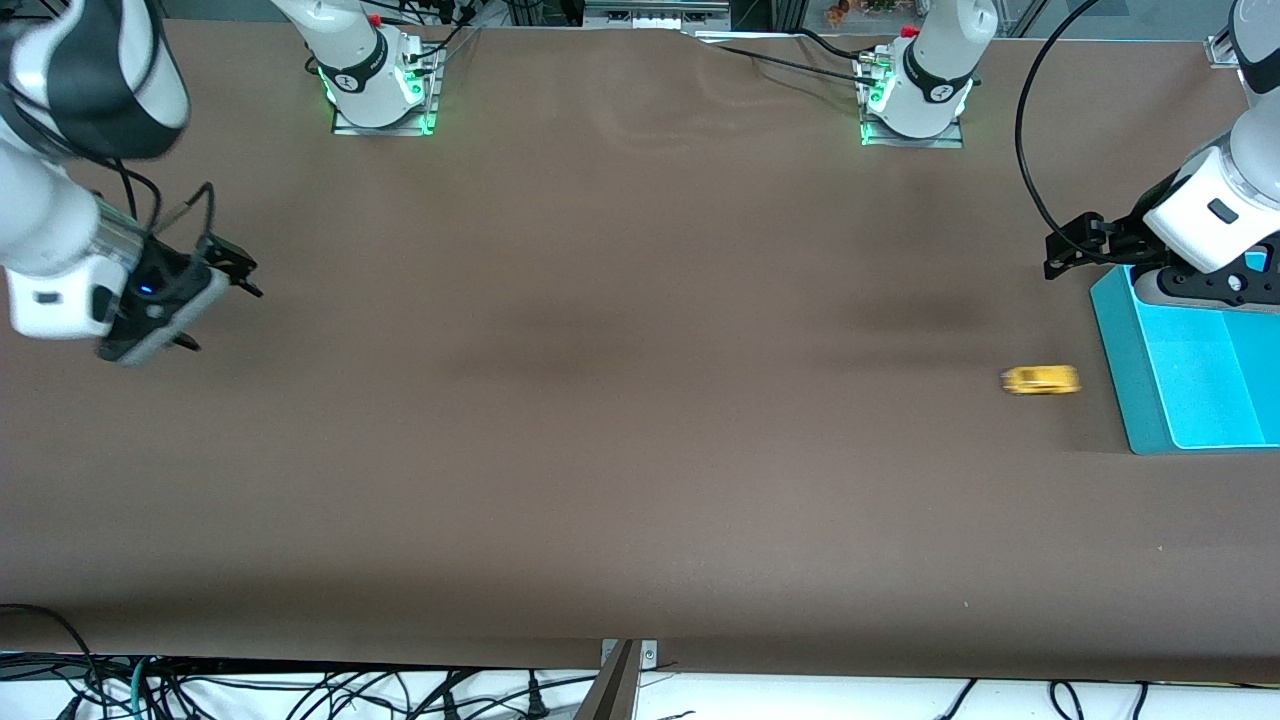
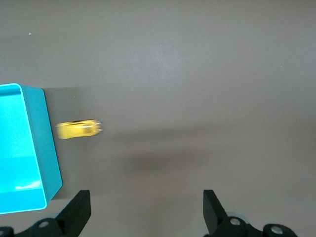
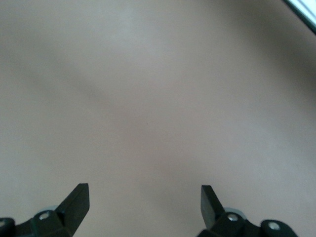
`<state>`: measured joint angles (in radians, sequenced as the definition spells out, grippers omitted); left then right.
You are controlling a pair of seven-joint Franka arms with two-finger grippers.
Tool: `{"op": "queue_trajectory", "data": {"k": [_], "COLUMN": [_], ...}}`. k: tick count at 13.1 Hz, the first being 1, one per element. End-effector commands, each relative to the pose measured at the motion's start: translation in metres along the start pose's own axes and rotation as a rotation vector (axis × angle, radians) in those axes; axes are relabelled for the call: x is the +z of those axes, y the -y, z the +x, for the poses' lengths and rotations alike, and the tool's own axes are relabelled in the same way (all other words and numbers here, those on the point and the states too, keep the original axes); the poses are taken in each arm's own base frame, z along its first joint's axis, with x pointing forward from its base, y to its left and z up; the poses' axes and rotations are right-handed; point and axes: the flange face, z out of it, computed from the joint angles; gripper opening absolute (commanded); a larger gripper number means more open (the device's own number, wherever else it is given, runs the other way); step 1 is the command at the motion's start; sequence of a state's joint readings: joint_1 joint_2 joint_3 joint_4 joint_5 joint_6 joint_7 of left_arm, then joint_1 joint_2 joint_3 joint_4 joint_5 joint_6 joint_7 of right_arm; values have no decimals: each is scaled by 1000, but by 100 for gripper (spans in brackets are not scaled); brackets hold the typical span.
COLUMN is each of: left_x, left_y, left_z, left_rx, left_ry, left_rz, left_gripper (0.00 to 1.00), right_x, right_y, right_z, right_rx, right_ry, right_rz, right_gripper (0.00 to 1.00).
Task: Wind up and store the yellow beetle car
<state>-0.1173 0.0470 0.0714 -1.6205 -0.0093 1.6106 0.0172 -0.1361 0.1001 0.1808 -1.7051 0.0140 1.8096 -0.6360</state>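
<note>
The yellow beetle car [image 1: 1040, 380] stands on the brown table beside the teal bin [image 1: 1120, 370], toward the left arm's end. It looks smeared along its length. It also shows in the left wrist view [image 2: 79, 129], close to the bin's wall [image 2: 49, 148]. My left gripper [image 1: 1070, 245] is open and empty, over the table beside the bin's corner, apart from the car; its fingers [image 2: 79, 210] frame bare table. My right gripper [image 1: 222, 315] is open and empty over bare table at the right arm's end; its own view [image 3: 144, 192] shows mostly the table.
The teal bin's inside is empty where it shows. Both arm bases [image 1: 380, 90] [image 1: 915, 95] stand along the table's edge farthest from the front camera. Cables hang below the near edge.
</note>
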Motion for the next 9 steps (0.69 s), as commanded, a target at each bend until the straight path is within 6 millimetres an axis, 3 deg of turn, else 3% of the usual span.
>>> {"op": "queue_trajectory", "data": {"k": [1, 4, 7, 9], "left_x": [-5, -5, 14, 32], "left_y": [1, 0, -4, 0], "left_z": [2, 2, 12, 19], "left_rx": [-11, 0, 2, 11], "left_ry": [7, 7, 41, 76], "left_rz": [-5, -5, -15, -3], "left_gripper": [100, 100, 100, 100], "right_x": [-22, -41, -68, -72], "right_y": [-15, -9, 4, 9], "right_z": [-15, -27, -30, -31], "right_rx": [136, 299, 463, 484], "right_ry": [-35, -15, 29, 46], "right_rz": [55, 61, 53, 51], "right_gripper": [100, 100, 100, 100]}}
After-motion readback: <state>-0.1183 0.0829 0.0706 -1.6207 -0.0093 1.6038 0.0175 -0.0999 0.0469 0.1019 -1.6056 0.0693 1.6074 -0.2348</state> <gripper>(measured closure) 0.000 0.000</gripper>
